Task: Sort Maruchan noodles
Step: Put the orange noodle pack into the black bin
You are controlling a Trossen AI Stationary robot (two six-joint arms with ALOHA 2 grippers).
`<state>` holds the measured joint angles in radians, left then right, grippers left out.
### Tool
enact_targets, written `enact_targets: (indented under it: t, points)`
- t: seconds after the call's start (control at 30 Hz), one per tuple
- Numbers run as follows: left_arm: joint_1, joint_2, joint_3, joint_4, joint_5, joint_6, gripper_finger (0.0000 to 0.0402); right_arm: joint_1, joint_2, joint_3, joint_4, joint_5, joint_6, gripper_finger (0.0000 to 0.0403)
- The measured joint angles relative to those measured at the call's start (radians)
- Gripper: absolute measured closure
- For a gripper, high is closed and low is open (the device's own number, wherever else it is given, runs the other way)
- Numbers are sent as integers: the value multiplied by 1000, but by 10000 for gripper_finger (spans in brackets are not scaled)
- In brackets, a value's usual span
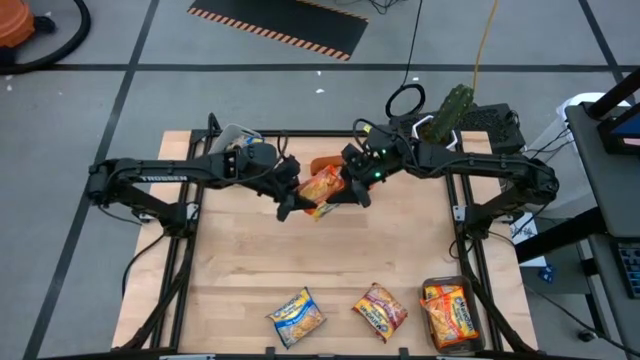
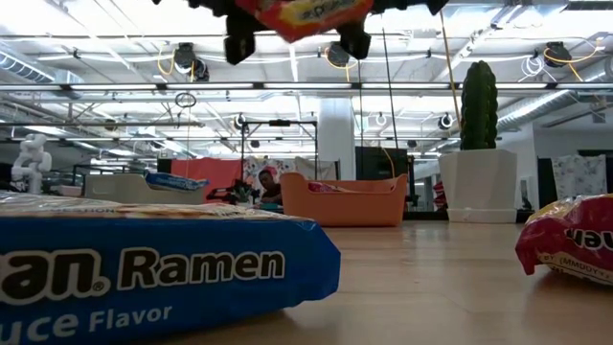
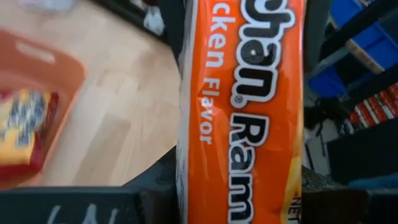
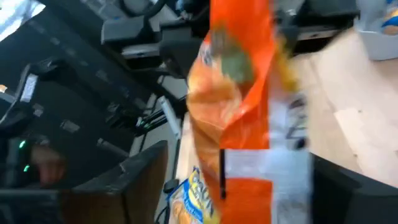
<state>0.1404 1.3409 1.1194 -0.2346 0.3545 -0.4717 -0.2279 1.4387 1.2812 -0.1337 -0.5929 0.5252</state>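
1. High view: the left gripper point(image 1: 297, 203) and the right gripper point(image 1: 352, 188) are meeting over the table's point(image 1: 240, 280) far middle, with an orange noodle packet point(image 1: 322, 186) between them. Two other packets point(image 1: 296, 318) are lying loose along the near edge.
2. Low view: the orange packet is hanging high above an orange bin point(image 2: 345, 201).
3. Left wrist view: the left gripper is pinching the orange packet.
4. Right wrist view: I cannot tell the right gripper's grip.
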Motion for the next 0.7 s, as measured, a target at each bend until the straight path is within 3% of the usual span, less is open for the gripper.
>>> enact_targets:
  t: [0.43,0.57,0.7]
  points:
    - [-5,41,1,86,-45,-11,268,-44,0,-2,-29,-55,-6,280]
    - [-4,41,1,86,-49,-13,268,-64,0,-2,-32,-63,10,292]
    - [2,41,1,87,-55,-53,254,-77,0,-2,-34,-71,38,277]
